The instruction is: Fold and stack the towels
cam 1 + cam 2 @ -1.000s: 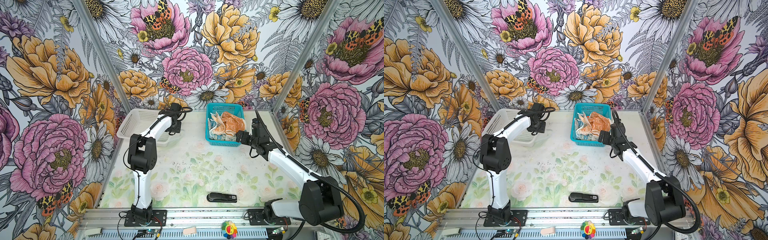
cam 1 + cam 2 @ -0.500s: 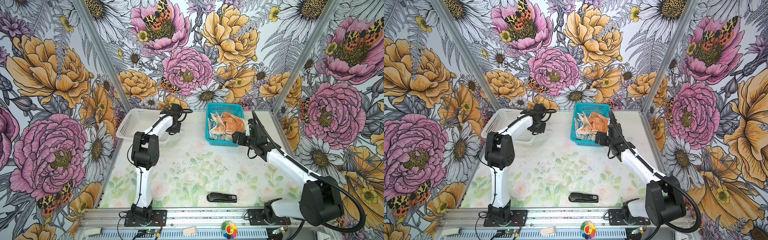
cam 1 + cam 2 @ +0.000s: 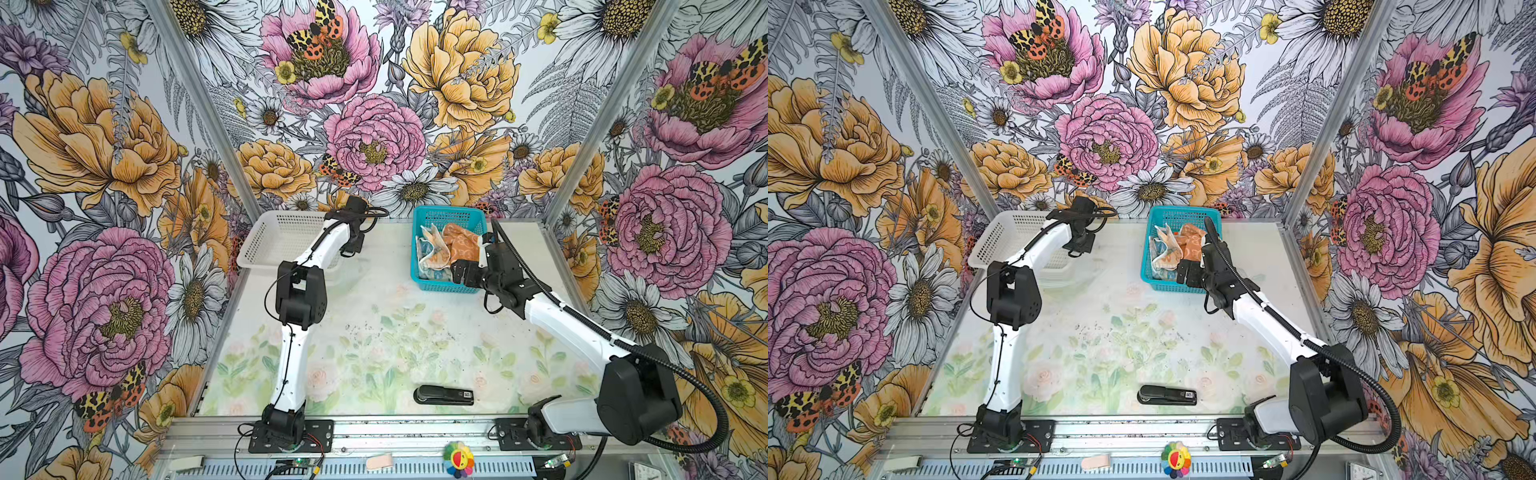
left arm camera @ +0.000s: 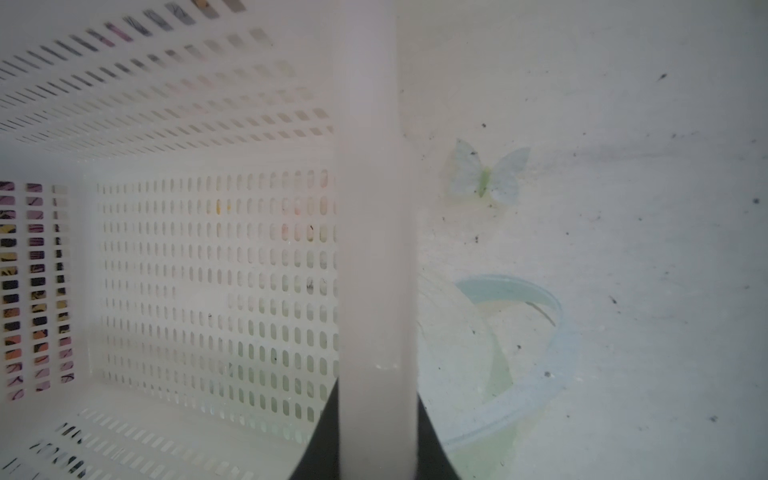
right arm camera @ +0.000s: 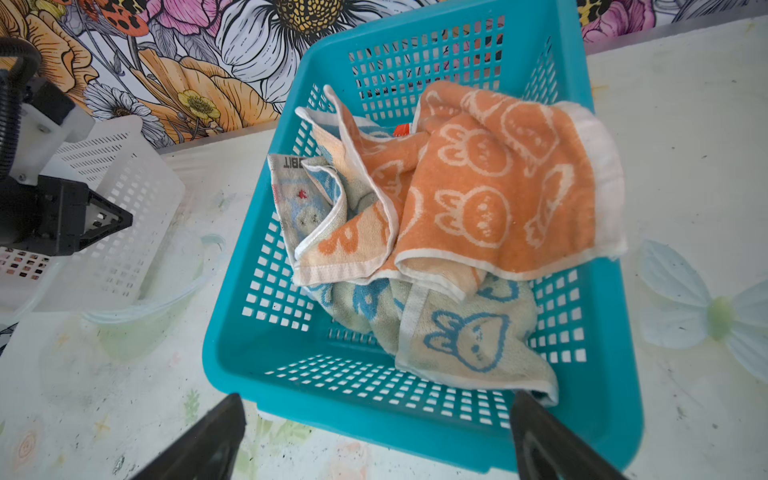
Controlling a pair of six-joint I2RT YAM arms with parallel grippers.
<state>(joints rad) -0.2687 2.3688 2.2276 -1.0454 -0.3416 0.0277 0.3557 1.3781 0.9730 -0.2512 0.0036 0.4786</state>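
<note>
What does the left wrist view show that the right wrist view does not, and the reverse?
Only the left wrist view: the inside of the white basket close up, with its wall gripped by the left end effector. Only the right wrist view: the towels heaped in the teal basket, and the open right end effector near its rim. Both: the white basket and the table.

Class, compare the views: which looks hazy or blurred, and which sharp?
Left wrist view: washed out and hazy, the white basket rim by the lens blurred. Right wrist view: towels crisp in the teal basket. Both top views: evenly lit, sharp.
</note>
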